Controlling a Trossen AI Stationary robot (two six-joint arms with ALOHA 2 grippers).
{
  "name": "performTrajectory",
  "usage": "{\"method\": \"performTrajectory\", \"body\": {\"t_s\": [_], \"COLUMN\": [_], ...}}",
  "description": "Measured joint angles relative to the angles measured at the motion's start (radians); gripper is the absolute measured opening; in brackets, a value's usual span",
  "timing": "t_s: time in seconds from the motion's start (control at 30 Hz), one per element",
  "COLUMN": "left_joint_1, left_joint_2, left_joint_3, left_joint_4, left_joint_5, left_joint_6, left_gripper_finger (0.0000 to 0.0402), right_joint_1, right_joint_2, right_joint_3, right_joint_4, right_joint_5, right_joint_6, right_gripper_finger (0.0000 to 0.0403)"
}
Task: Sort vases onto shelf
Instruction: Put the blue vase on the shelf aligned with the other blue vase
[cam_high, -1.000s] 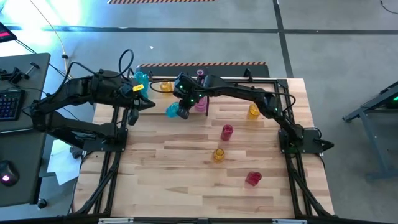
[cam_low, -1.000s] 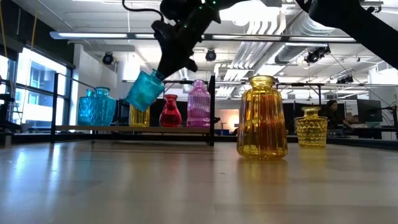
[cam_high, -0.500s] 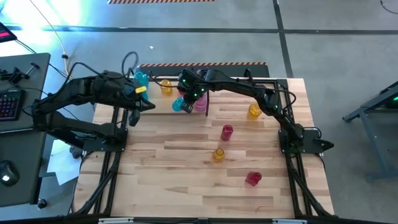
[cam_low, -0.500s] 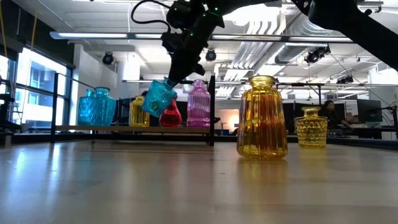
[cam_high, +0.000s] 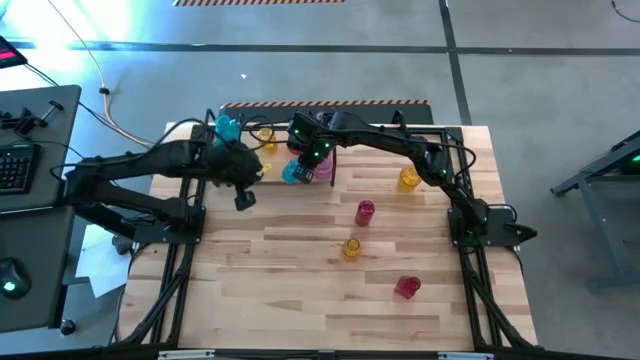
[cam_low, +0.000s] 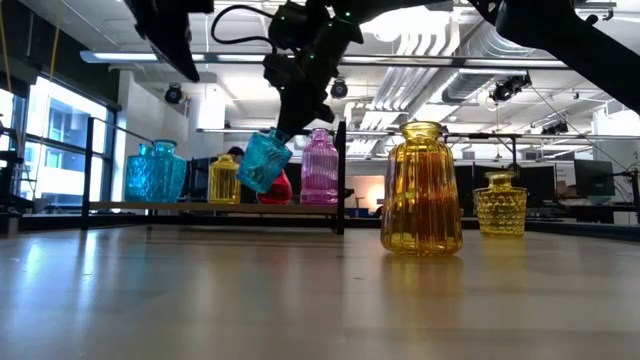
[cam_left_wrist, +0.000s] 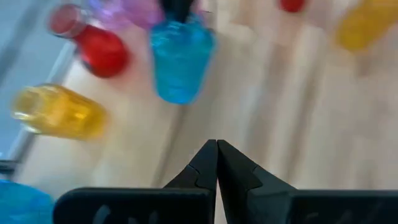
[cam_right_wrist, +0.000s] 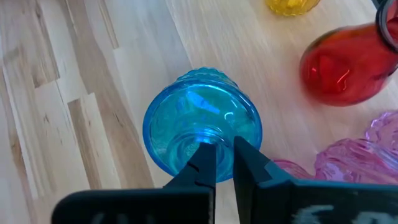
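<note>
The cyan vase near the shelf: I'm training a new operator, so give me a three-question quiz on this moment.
1. True or false: the right gripper is shut on the cyan vase.
2. Is that vase upright or tilted?
3. The left gripper is: A) shut, holding nothing B) open C) holding a red vase.

Key: 1 true. 2 tilted, held off the table in front of the shelf. 3 A.
</note>
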Motion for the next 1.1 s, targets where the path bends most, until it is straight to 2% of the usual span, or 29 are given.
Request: {"method": "performTrajectory", "body": {"t_s": [0.13,0.27,0.33,0.53,0.73,0.83,0.97,1.1], "left_joint_1": [-0.002,-0.029,-0.050,-0.129,-0.201,-0.211,-0.211,-0.208], "left_joint_2": [-0.018,-0.084,-0.131,-0.349,-0.558,-0.576,-0.538,-0.491], "left_joint_3": [-0.099,-0.241,-0.313,-0.483,-0.668,-0.766,-0.825,-0.835], "left_joint_4": [0.184,0.398,0.432,0.440,0.743,0.880,0.915,0.949], "left_joint_5": [-0.124,-0.159,-0.176,-0.246,-0.298,-0.313,-0.320,-0.363], "left_joint_6": [-0.012,-0.117,-0.173,-0.294,-0.323,-0.342,-0.401,-0.393], "left_gripper_finger": [0.0000,0.0000,0.0000,0.0000,0.0000,0.0000,0.0000,0.0000], "right_joint_1": [0.000,0.000,0.000,0.000,0.000,0.000,-0.001,-0.007], "right_joint_2": [0.000,0.000,0.000,0.000,0.000,0.000,0.000,0.000], "right_joint_3": [0.000,-0.001,-0.001,-0.001,-0.001,-0.001,-0.001,-0.001], "right_joint_4": [-0.004,-0.004,-0.004,-0.019,-0.032,-0.033,-0.028,-0.025], "right_joint_5": [-0.003,-0.003,-0.003,-0.003,-0.003,-0.003,-0.004,-0.025], "right_joint_6": [0.012,0.016,0.018,0.016,0.015,0.017,0.018,0.032], "right_gripper_finger": [0.0002,0.0003,0.0003,0.0003,0.0004,0.0004,0.0004,0.0004]}}
